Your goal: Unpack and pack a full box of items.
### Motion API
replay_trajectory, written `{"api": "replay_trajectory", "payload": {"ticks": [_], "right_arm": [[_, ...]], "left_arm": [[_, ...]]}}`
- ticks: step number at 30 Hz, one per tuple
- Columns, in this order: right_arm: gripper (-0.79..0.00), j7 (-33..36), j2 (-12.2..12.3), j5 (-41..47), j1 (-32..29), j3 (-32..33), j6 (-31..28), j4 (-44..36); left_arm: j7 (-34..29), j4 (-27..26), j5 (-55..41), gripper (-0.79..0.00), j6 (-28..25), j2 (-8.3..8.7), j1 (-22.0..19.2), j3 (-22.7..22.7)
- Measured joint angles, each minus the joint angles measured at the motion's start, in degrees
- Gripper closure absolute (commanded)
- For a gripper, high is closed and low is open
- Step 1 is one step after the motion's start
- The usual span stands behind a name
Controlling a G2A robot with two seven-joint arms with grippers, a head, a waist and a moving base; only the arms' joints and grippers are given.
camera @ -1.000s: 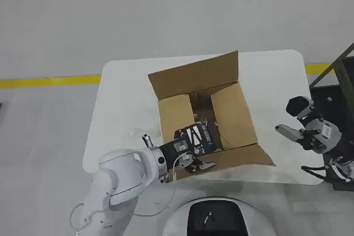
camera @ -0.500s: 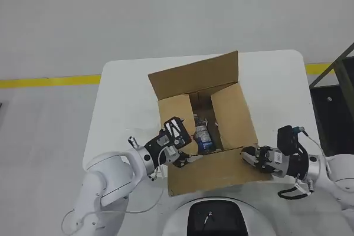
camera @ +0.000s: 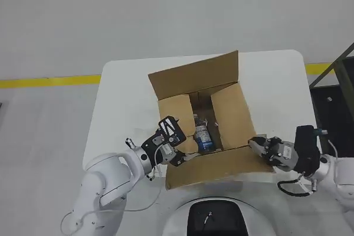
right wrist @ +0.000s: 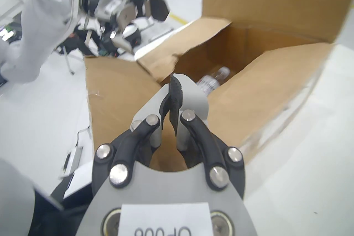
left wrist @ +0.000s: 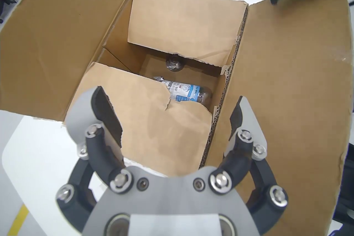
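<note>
The open box (camera: 192,82) stood on the white desk (camera: 124,100), a bottle (camera: 202,134) lying inside. The left hand (left wrist: 170,100) hung spread over its near corner. The right hand (right wrist: 174,85), fingers pressed together, was at the near flap's other end.

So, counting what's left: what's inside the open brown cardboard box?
A clear, blue-labelled plastic bottle lies on the bottom, a small round object beyond it. Inner flaps hide the rest.
</note>
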Motion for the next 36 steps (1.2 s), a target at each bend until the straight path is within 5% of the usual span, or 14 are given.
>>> {"api": "replay_trajectory", "payload": {"ticks": [4,10,25,36], "right_arm": [[0.0,-10.03,-0.68,-3.88,-3.11,3.59,9.2,2.88],[0.0,-12.51,-1.51,-9.5,-2.18,-0.59,16.31,8.78],[0.0,-11.29,-3.03,-16.48,1.38,-14.37,11.73,11.79],[0.0,-18.24,-3.08,-16.85,-3.23,-10.35,14.31,6.49]], "left_arm": [[0.0,0.0,0.0,-0.785,0.0,0.0,0.0,0.0],[0.0,0.0,0.0,-0.785,0.0,0.0,0.0,0.0],[2.0,-0.08,1.79,-0.785,2.05,0.15,0.71,-0.5],[1.17,-0.4,5.06,-0.785,10.86,0.04,-0.49,1.87]]}}
